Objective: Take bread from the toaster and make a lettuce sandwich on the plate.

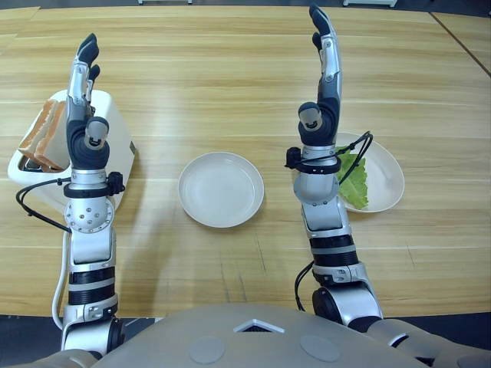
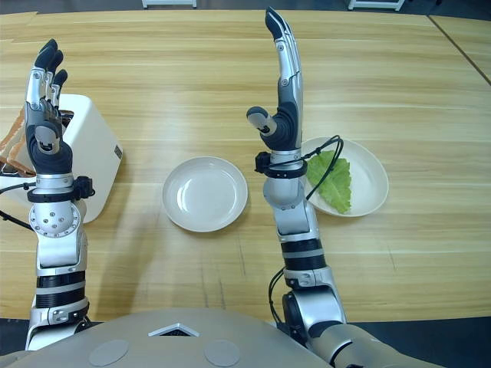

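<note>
We see the left hand (image 1: 80,107) and right hand (image 1: 328,84) raised, fingers extended and empty, with the white toaster (image 1: 115,126) holding bread slices (image 1: 44,134) at left, an empty plate (image 1: 221,189) at centre, and a lettuce leaf (image 1: 357,184) on the right plate (image 1: 395,180).

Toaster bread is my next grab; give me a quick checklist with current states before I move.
1. Bread sticking up out of the toaster: ok.
2. Left hand open and empty, raised by the toaster: ok.
3. Right hand open and empty: ok.
4. Middle plate bare for the sandwich: ok.
5. Lettuce lying on the right plate: ok.
6. Bread loose in its slot: cannot tell.
</note>
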Controlling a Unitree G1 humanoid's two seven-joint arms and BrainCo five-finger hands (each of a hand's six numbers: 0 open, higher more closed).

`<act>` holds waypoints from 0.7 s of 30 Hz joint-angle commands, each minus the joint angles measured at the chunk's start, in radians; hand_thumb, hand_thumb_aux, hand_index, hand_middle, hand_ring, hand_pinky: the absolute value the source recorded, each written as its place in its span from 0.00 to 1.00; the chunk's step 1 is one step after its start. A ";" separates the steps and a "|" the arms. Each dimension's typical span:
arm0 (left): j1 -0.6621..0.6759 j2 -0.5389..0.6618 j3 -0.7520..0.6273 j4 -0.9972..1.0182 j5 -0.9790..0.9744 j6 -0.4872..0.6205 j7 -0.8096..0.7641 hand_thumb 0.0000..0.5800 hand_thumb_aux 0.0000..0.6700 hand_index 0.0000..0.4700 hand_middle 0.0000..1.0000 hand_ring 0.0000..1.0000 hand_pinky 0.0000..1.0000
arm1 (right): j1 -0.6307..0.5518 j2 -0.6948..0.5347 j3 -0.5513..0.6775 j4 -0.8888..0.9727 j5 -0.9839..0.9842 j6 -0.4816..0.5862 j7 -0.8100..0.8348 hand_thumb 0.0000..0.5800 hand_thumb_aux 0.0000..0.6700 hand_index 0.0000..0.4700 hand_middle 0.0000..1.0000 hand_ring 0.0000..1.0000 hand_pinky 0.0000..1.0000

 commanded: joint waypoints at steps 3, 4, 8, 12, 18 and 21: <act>0.006 0.005 -0.002 0.000 0.006 0.018 -0.008 0.00 0.00 0.00 0.00 0.00 0.00 | -0.008 -0.002 0.000 0.006 0.000 0.004 0.004 0.00 0.00 0.00 0.00 0.00 0.00; 0.006 0.005 -0.003 0.000 0.007 0.019 -0.008 0.00 0.00 0.00 0.00 0.00 0.00 | -0.008 -0.002 0.000 0.006 0.000 0.003 0.004 0.00 0.00 0.00 0.00 0.00 0.00; 0.006 0.016 0.007 -0.013 0.035 0.017 0.000 0.00 0.00 0.00 0.00 0.00 0.00 | -0.006 -0.005 -0.002 0.013 0.001 -0.002 0.004 0.00 0.00 0.00 0.00 0.00 0.00; -0.022 0.167 0.180 -0.113 0.214 0.032 0.034 0.00 0.00 0.00 0.00 0.00 0.00 | -0.003 -0.009 -0.003 0.010 0.002 -0.003 0.006 0.00 0.00 0.00 0.00 0.00 0.00; 0.031 0.534 0.506 -0.034 0.476 0.077 0.028 0.00 0.00 0.00 0.00 0.00 0.00 | 0.009 -0.006 -0.003 0.003 -0.003 -0.003 0.001 0.00 0.00 0.00 0.00 0.00 0.00; 0.110 0.638 0.494 0.095 0.614 0.119 0.008 0.00 0.00 0.00 0.00 0.00 0.00 | 0.011 -0.003 0.003 0.005 -0.005 -0.003 0.001 0.00 0.00 0.00 0.00 0.00 0.00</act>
